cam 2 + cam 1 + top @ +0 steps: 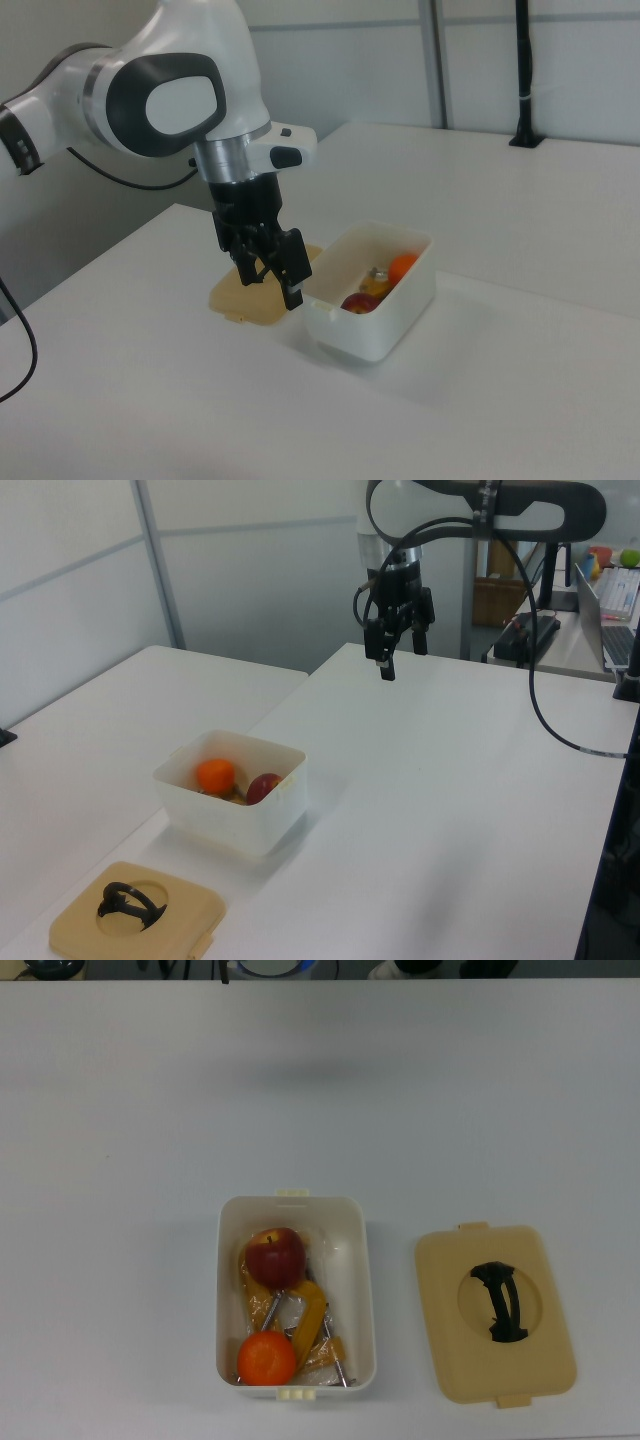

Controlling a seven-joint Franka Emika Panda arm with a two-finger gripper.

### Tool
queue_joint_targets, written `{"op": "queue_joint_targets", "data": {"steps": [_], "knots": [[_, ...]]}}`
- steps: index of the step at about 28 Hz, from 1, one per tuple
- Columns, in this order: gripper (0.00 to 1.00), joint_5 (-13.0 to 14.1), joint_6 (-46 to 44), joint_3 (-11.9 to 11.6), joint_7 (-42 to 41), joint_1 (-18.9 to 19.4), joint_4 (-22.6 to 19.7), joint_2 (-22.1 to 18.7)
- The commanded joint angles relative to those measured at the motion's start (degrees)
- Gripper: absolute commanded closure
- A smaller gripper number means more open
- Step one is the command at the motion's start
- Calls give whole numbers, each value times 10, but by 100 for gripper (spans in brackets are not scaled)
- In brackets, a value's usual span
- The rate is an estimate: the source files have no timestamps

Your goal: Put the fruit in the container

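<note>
In the left view, the tan lid lies nearest, flat on the table with its black handle up. Just behind it stands the tub, and both fruits are inside it: the orange toward the left view's left, the apple beside it. From above, the apple sits near the tub's far end and the orange at the near end, with yellow clamps lying under and between them.

My gripper hangs well beyond the tub, high over the far part of the table, carrying nothing. Its fingers point down and stand apart with an empty gap between them. In the right view it looms in the foreground, again with nothing between the fingers.

So the fruit lies well away from me, below and back toward the left view's lower left, in a tub whose long axis runs top to bottom in the top view. I see no fruit left on the table, and I judge the task done.
</note>
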Motion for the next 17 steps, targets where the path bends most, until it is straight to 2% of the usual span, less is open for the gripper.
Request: {"op": "queue_joint_targets", "data": {"steps": [1, 8, 17], "knots": [[0, 12, -8, -6, -22, 6, 8, 2], [0, 13, -8, -28, -23, 24, 8, 1], [0, 15, -7, -29, -23, 20, 8, 1]]}}
